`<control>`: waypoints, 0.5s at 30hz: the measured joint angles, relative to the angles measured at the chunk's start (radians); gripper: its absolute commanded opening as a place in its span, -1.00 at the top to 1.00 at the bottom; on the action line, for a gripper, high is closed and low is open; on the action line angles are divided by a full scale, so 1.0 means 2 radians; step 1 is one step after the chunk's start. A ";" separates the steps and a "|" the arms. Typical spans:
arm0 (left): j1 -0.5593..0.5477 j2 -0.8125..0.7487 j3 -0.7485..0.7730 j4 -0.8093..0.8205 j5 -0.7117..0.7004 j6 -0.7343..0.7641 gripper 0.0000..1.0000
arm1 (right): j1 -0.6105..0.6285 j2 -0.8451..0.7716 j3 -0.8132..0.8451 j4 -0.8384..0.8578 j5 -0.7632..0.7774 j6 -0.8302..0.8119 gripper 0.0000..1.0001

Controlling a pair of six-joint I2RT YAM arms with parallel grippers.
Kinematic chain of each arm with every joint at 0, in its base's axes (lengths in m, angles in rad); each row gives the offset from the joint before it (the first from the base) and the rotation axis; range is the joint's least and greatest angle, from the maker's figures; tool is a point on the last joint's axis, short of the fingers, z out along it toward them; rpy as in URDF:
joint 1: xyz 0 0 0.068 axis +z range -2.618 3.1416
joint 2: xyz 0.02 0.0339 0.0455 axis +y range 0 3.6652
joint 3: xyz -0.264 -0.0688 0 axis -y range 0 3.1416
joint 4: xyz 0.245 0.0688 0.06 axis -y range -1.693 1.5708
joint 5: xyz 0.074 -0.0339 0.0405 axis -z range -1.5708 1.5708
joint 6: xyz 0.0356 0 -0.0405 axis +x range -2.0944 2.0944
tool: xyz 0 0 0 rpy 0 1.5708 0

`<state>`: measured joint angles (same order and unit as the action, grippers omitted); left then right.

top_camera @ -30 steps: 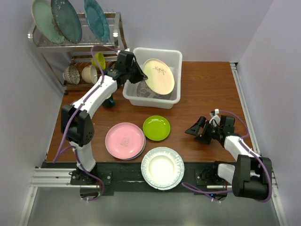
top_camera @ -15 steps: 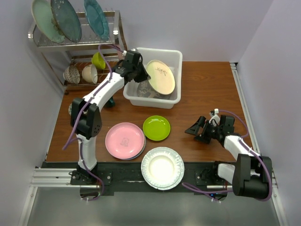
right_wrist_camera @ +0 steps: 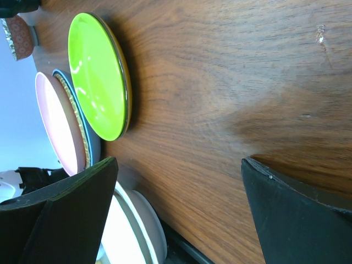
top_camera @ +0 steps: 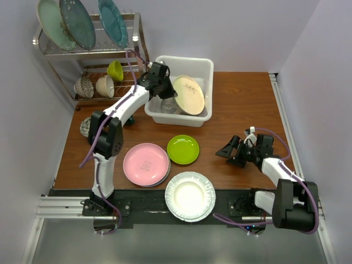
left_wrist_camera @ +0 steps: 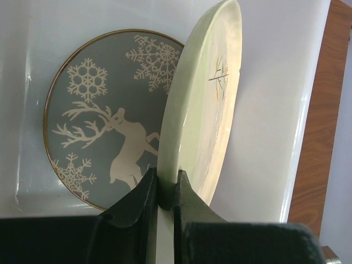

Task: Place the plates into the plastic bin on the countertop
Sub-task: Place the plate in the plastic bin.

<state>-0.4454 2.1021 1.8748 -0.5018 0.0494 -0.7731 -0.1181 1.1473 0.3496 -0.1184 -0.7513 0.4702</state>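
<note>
Glossy round cream plate (left_wrist_camera: 203,110), rim pinched in left tool (left_wrist_camera: 165,190), hangs tilted on edge over white plastic bin (top_camera: 201,66) holding a grey deer plate (left_wrist_camera: 104,121); right tool (right_wrist_camera: 179,187) gapes empty above reddish wood-grain worktop (top_camera: 242,99).

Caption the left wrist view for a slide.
Left gripper pinches a cream plate on edge over the deer plate in the white bin.
</note>
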 measured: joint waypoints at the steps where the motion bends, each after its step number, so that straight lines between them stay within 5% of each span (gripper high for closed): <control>1: 0.000 0.000 0.000 0.000 0.001 0.002 0.93 | 0.000 0.000 0.000 0.000 0.000 0.000 -0.97; 15: 0.001 0.007 0.009 -0.030 0.008 0.031 -0.06 | 0.004 0.006 0.002 0.004 0.000 0.000 -0.96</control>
<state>-0.4438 2.1162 1.8927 -0.5613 0.0647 -0.7109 -0.1108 1.1587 0.3542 -0.1112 -0.7521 0.4702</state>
